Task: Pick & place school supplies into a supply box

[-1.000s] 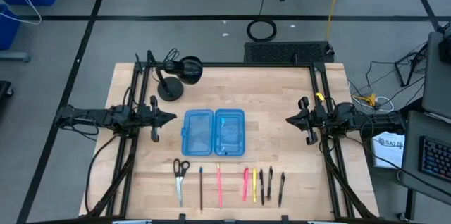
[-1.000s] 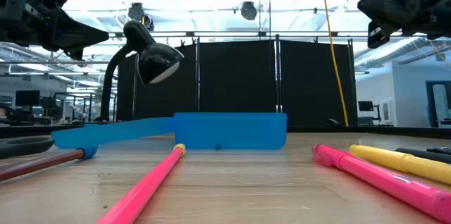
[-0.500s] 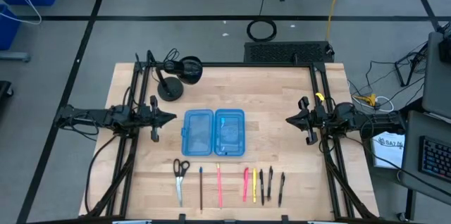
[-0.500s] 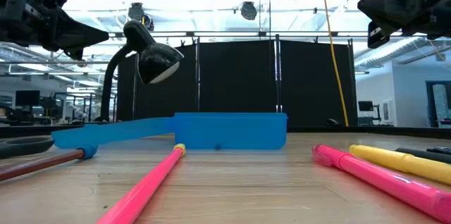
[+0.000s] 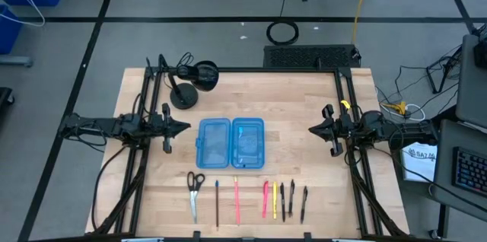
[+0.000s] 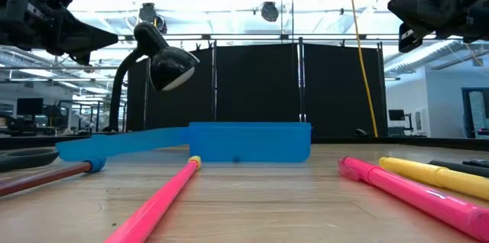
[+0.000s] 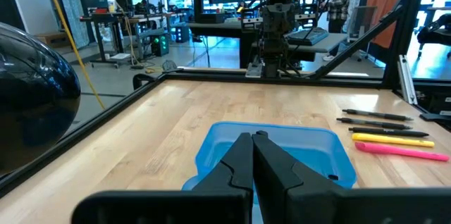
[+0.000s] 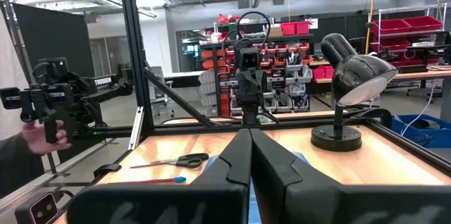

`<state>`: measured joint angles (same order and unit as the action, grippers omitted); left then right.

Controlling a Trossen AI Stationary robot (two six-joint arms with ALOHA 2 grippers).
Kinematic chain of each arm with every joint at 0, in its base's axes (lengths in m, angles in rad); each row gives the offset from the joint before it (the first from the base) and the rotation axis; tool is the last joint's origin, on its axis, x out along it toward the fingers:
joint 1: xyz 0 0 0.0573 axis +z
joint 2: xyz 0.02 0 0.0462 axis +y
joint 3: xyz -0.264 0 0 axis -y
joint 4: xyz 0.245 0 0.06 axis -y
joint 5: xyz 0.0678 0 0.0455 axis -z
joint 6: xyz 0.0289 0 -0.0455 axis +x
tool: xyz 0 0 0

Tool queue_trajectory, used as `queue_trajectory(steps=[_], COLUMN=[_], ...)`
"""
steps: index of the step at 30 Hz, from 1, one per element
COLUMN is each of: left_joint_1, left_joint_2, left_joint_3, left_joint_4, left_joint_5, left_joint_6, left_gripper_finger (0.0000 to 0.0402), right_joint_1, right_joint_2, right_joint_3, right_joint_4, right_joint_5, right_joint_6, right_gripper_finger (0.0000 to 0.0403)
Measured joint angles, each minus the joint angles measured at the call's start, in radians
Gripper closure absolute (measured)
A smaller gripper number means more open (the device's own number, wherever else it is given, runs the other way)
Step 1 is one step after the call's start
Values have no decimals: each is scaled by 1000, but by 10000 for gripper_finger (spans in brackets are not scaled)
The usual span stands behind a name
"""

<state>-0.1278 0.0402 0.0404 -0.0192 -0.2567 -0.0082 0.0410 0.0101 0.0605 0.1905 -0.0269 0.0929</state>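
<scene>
**Case open, supplies lined up, both grippers clenched on nothing**

The translucent blue plastic pencil case (image 5: pixel 231 143) is laid open at the middle of the wooden table (image 5: pixel 304 120), between the left gripper (image 5: pixel 183 126) and the right gripper (image 5: pixel 312 128), apart from both. Both pairs of jaws are seen pressed together, empty. Near the case's front edge, the black-handled silver scissors (image 5: pixel 195 193) and the slim pens and pencils (image 5: pixel 262 199) are ranged in a row, their long axes pointed toward the case.

Grey floor (image 5: pixel 228 21) crossed by black tape lines; black curtain panels (image 6: pixel 256 90) seen behind the table's far edge.
</scene>
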Motion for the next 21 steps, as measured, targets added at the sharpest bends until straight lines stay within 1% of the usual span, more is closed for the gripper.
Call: queue_trajectory(steps=[10, 14, 16, 18, 21], left_joint_1=[0, 0, 0, 0, 0], left_joint_2=[0, 0, 0, 0, 0], left_joint_3=[0, 0, 0, 0, 0], left_joint_4=[21, 21, 21, 23, 72], left_joint_5=[0, 1, 23, 39, 38], left_joint_6=[-20, -20, -59, -81, -98], left_gripper_finger=[394, 394, 394, 394, 394], right_joint_1=[0, 0, 0, 0, 0], right_joint_2=[0, 0, 0, 0, 0], right_joint_3=[0, 0, 0, 0, 0], right_joint_4=[5, 38, 37, 38, 37], right_joint_5=[0, 22, 26, 26, 26], right_joint_6=[0, -8, -11, -34, -83], right_gripper_finger=[403, 403, 403, 403, 403])
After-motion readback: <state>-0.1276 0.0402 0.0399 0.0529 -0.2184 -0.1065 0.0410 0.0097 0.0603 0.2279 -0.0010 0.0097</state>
